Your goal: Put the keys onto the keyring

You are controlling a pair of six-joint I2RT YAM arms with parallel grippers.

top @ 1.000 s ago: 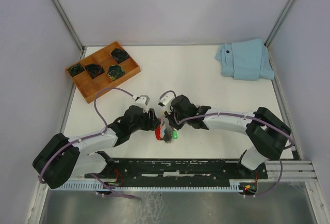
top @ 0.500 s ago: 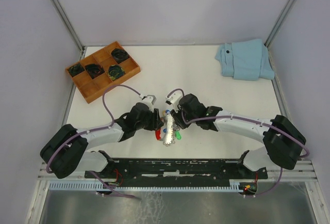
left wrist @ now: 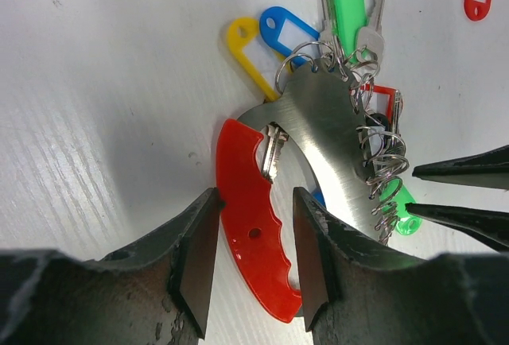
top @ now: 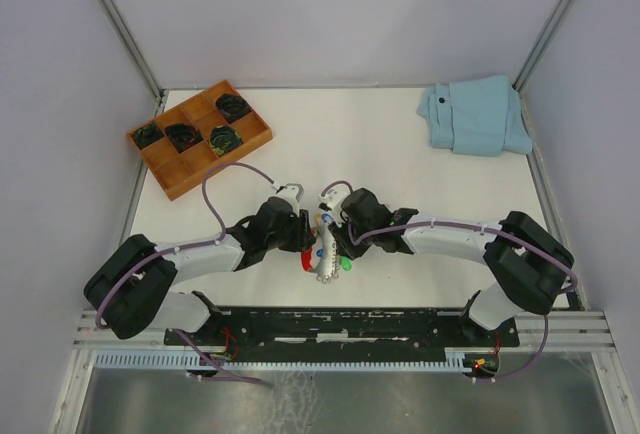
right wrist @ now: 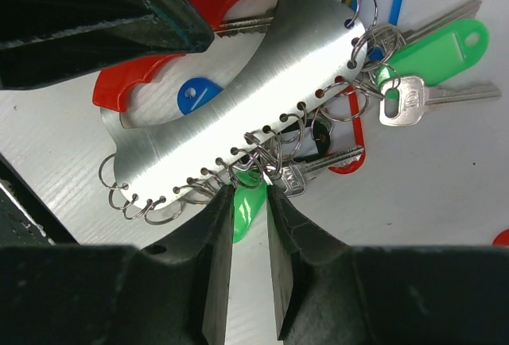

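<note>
Left wrist view: the left gripper (left wrist: 253, 218) is clamped on the keyring's (left wrist: 326, 138) red band. The right gripper (right wrist: 248, 195) has its fingers narrowly apart at the ring edge; I cannot tell whether it grips anything. The keys (right wrist: 413, 100) touch those rings, on the table (top: 400, 164) near its centre.

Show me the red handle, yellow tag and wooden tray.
red handle (left wrist: 245, 202), left wrist view, mid band
yellow tag (left wrist: 253, 63), left wrist view, its body
wooden tray (top: 195, 167), top external view, bare front compartment
</note>
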